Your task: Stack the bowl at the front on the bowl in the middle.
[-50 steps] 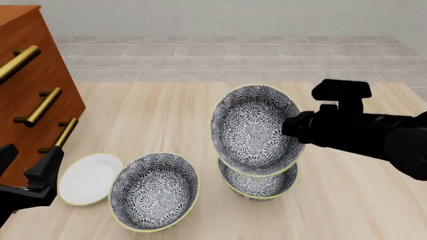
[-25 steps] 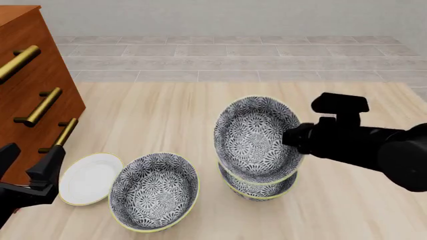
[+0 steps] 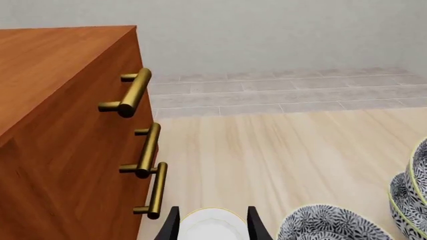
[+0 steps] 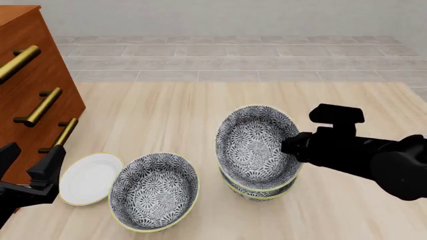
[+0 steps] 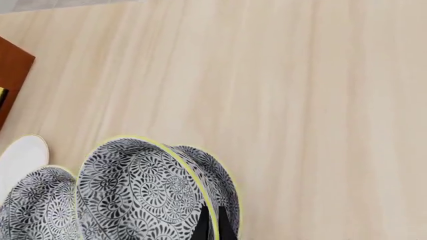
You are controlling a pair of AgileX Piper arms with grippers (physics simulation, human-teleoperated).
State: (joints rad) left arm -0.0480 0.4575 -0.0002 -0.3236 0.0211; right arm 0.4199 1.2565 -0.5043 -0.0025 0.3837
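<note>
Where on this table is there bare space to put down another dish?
Bare wood spans the far half of the table, beyond the bowls, and the near right corner under the right gripper. It is crowded near-left: white plate, loose bowl, the held bowl over another bowl.

The cabinet (image 4: pixel 30 90) walls off my left side. Bare table (image 4: pixel 167 115) lies open behind the third bowl (image 4: pixel 153 191) and plate (image 4: pixel 89 178).

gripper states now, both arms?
Left gripper: open, holding nothing, above the white plate.
Right gripper: shut on the held bowl rim, over the lower bowl.
</note>
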